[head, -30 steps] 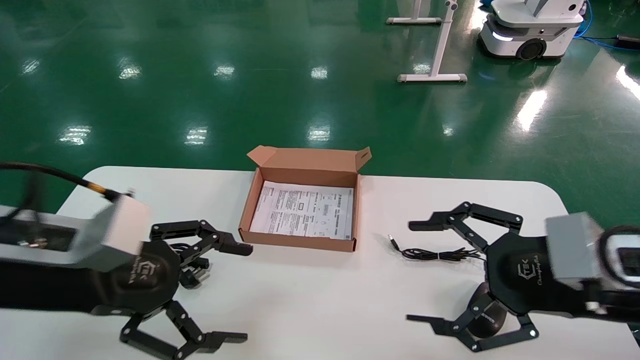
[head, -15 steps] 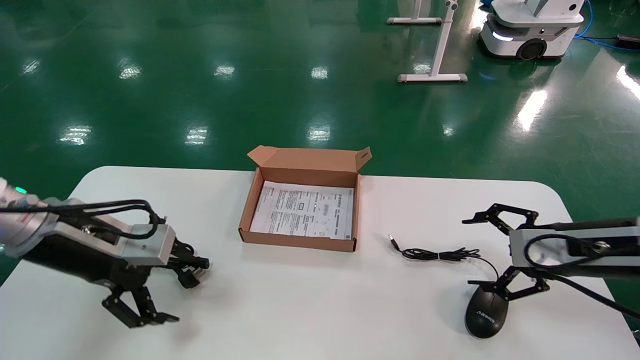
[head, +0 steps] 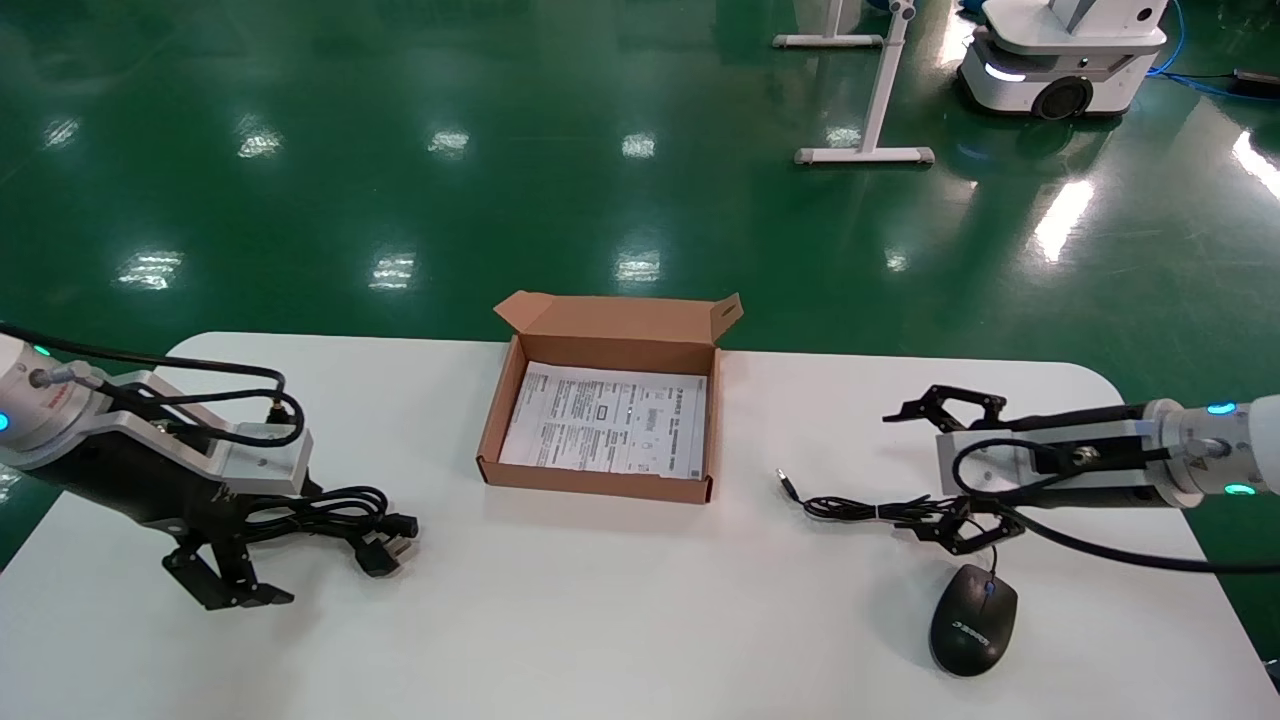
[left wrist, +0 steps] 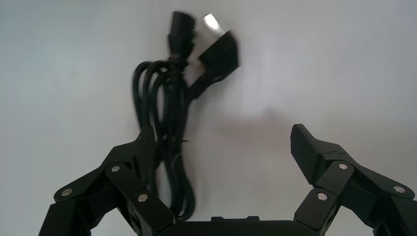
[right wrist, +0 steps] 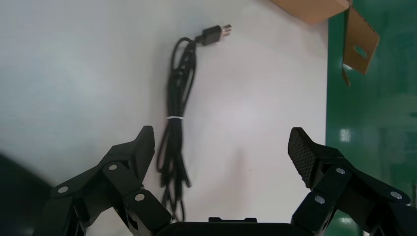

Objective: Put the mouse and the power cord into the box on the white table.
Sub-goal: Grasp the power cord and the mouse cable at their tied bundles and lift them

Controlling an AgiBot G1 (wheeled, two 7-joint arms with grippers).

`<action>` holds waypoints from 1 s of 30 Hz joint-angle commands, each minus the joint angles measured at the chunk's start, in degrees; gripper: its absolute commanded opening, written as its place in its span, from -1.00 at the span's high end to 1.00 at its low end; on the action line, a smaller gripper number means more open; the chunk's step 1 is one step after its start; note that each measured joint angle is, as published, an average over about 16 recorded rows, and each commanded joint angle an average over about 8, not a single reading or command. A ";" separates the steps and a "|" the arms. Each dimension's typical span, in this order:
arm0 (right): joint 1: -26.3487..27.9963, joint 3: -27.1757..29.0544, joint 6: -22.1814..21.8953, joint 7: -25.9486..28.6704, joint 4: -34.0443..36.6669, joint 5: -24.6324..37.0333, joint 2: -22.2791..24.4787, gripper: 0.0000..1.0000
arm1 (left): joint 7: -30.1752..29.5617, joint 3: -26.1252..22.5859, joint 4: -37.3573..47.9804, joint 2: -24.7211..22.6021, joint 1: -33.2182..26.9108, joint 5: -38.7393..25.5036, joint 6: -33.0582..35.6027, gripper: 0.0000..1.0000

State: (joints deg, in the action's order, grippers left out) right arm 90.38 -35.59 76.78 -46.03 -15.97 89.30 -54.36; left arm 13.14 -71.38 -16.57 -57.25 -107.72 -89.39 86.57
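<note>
Left gripper (head: pixel 235 565) hangs spread wide over the power cord (head: pixel 335 520) at lower left; right gripper (head: pixel 950 470), also spread, holds nothing above the cable of the mouse (head: pixel 973 619). Box (head: pixel 600 480) at centre of the tabletop (head: pixel 640 620) contains only paper; both items remain outside.

I am looking into a robotics lab or factory hall: glossy green epoxy floor (head: pixel 400 150), a white wheeled mobile robot base (head: pixel 1060 55), white metal stand legs (head: pixel 865 155) beyond my rounded white worktop (head: pixel 620 600).

box (head: pixel 600 470) mid-table, power cord (head: pixel 340 515) left, mouse (head: pixel 973 620) right
</note>
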 commanded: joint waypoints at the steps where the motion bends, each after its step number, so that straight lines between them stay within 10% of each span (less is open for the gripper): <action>1: 0.87 -0.23 -0.76 -1.31 2.13 0.46 -1.08 -1.00 | 1.96 -0.23 3.48 -1.39 -0.15 -0.37 -1.00 -1.00; 16: 3.81 -1.02 -2.18 -6.10 10.75 1.71 -4.47 -0.88 | 8.12 2.10 14.24 -4.00 2.38 2.67 -8.27 -1.00; 23: 4.19 -1.31 -2.59 -6.56 12.96 2.16 -5.31 0.82 | 9.28 3.44 15.39 -4.42 3.57 4.65 -7.99 0.49; 26: 4.38 -1.37 -2.76 -6.57 13.53 2.27 -5.51 1.00 | 9.64 3.55 15.66 -4.59 3.82 4.81 -7.59 1.00; 30: 4.53 -1.41 -2.87 -6.59 13.81 2.36 -5.62 1.00 | 9.79 3.59 15.84 -4.67 3.98 4.88 -7.38 1.00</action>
State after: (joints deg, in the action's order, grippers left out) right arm 94.81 -36.98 73.98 -52.61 -2.40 91.61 -59.90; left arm 22.83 -67.81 -0.91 -61.85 -103.82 -84.54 79.07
